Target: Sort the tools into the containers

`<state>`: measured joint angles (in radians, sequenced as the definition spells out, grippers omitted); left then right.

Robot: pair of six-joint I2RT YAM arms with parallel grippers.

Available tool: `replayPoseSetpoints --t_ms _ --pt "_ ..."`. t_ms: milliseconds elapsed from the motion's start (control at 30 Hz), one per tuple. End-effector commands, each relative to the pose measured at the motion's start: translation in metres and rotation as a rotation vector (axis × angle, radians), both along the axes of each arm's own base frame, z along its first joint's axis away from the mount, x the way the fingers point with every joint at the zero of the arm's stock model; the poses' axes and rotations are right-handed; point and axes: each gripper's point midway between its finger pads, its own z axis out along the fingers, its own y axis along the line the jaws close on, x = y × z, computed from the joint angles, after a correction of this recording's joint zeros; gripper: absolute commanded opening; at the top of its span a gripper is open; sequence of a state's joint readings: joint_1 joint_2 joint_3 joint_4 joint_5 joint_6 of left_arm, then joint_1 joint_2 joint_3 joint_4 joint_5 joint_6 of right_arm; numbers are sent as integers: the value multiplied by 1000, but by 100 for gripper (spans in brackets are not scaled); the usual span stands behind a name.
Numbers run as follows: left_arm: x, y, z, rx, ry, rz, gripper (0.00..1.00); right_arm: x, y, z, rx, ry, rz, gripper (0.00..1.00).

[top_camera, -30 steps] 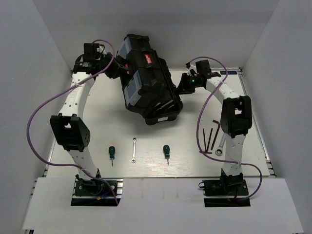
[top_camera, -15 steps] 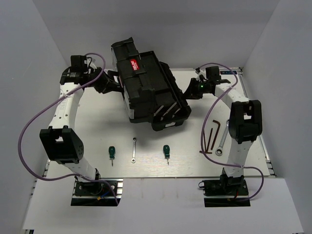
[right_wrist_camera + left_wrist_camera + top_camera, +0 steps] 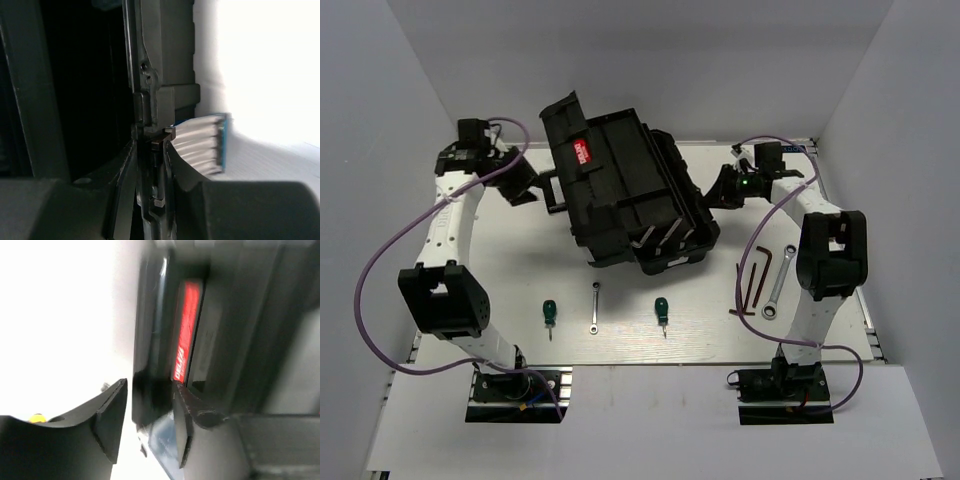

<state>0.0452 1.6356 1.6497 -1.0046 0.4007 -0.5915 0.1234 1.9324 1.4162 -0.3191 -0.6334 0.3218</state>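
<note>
The black toolbox [image 3: 655, 215] lies open mid-table, its lid [image 3: 570, 140] with the red-marked handle [image 3: 184, 335] tipped up to the left. My left gripper [image 3: 548, 190] [image 3: 147, 425] is open, the lid's edge between its jaws with a gap on one side. My right gripper [image 3: 717, 190] [image 3: 150, 165] is shut on the toolbox's right wall [image 3: 142, 125]. Two green screwdrivers [image 3: 549, 313] [image 3: 662, 310] and a small wrench [image 3: 594, 306] lie near the front. The larger wrench [image 3: 778, 284] and the hex keys [image 3: 754, 280] lie at the right.
White walls close in the table on the left, back and right. A white-and-blue label [image 3: 792, 148] [image 3: 200, 145] sits at the back right corner. Purple cables [image 3: 380, 270] loop beside both arms. The arm bases [image 3: 515, 385] stand at the near edge.
The toolbox's lid has swung up and over to the left, showing the inside. My left arm moved left with it and its jaws have widened. The right gripper kept its hold.
</note>
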Motion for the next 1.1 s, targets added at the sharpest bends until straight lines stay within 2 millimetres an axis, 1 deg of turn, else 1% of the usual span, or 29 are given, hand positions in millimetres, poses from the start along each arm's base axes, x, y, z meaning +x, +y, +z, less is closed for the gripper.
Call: replayPoseSetpoints --t_ms 0,33,67,100,133,167,200,233,333,367,400,433,467,500,533,567,600,633,667,700,733,767,800,833,867,933,967,1067 --pt "1 75 41 167 -152 224 57 13 -106 -43 -251 67 -271 0" --pt "1 75 41 167 -152 224 60 13 -105 -44 -247 71 -269 0" --pt "2 75 45 168 -162 225 65 12 -104 -44 -245 73 -267 0" --pt "5 75 44 168 -159 225 67 12 -103 -45 -236 77 -266 0" --pt "6 77 47 174 -157 230 72 11 -100 -45 -221 81 -259 0" --pt "5 79 52 185 -159 240 75 10 -98 -45 -206 89 -257 0" --pt "6 81 52 192 -150 245 75 10 -96 -46 -197 95 -258 0" --pt "3 81 62 192 -158 246 75 10 -94 -46 -190 97 -253 0" --pt "-2 82 73 213 -175 241 75 15 -90 -44 -164 105 -265 0" --pt "-4 73 76 208 -180 206 75 15 -87 -45 -146 121 -267 0" --pt "-9 72 79 208 -180 205 75 20 -84 -43 -129 127 -277 0" --pt "-15 65 76 187 -169 169 73 21 -81 -46 -116 143 -277 0" --pt "-19 56 69 170 -146 130 70 26 -78 -45 -86 156 -287 0" --pt "-27 51 57 152 -115 115 63 25 -73 -44 -59 185 -298 0" --pt "-36 47 58 158 -123 97 60 28 -69 -47 -45 194 -297 0" --pt "-42 46 54 158 -114 96 56 29 -64 -43 -15 206 -302 0" --pt "-51 41 42 155 -77 82 52 30 -61 -40 16 224 -312 0" --pt "-58 43 38 171 -66 76 44 27 -41 -39 26 221 -273 0" --pt "-67 39 38 178 -64 54 41 25 -33 -37 40 232 -264 0" --pt "-76 34 21 174 -18 39 39 21 -22 -34 58 242 -242 0" --pt "-84 31 13 161 11 29 38 22 -17 -31 62 233 -231 0" --pt "-91 25 6 147 28 7 38 21 -12 -29 64 229 -217 0" --pt "-101 20 -5 146 47 -7 38 16 -1 -31 59 236 -192 0" --pt "-104 20 -8 140 45 3 46 16 3 -24 60 221 -182 0" --pt "-106 17 -8 141 29 -5 50 16 4 -25 48 212 -173 0" --pt "-103 14 -5 129 7 7 56 11 8 -28 33 216 -155 0" --pt "-103 11 -5 129 7 -3 63 9 7 -30 25 218 -146 0" --pt "-96 9 -5 154 6 -22 67 -1 6 -36 1 218 -126 0"
